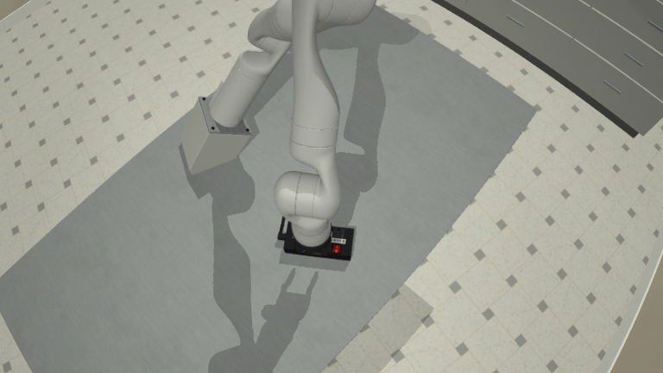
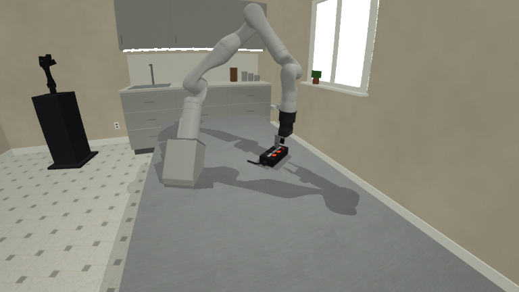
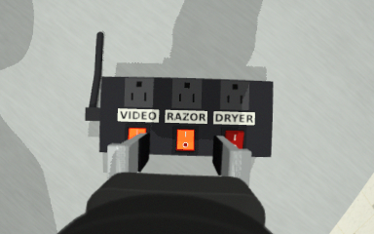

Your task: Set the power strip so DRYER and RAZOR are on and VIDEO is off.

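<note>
A black power strip (image 3: 112, 97) (image 1: 342, 250) (image 2: 267, 159) lies flat on the grey table, right way up, with labels VIDEO, RAZOR and DRYER. The RAZOR switch (image 3: 185, 139) glows bright orange. The VIDEO switch (image 3: 133, 133) is bright orange too and partly hidden by my left finger. The DRYER switch (image 3: 236, 138) is darker red and partly hidden by my right finger. My gripper (image 3: 181, 148) (image 2: 280, 142) is open and empty, just above the switch row, its fingers straddling the RAZOR switch. In the top view the arm hides the gripper.
The strip's black cord (image 3: 96, 68) sticks out at its left end. The arm's base block (image 1: 210, 139) (image 2: 182, 160) stands on the table (image 1: 146, 251) to the left of the strip. The table's edge (image 2: 382, 192) runs along the wall on the right. Cabinets (image 2: 153, 109) stand at the back.
</note>
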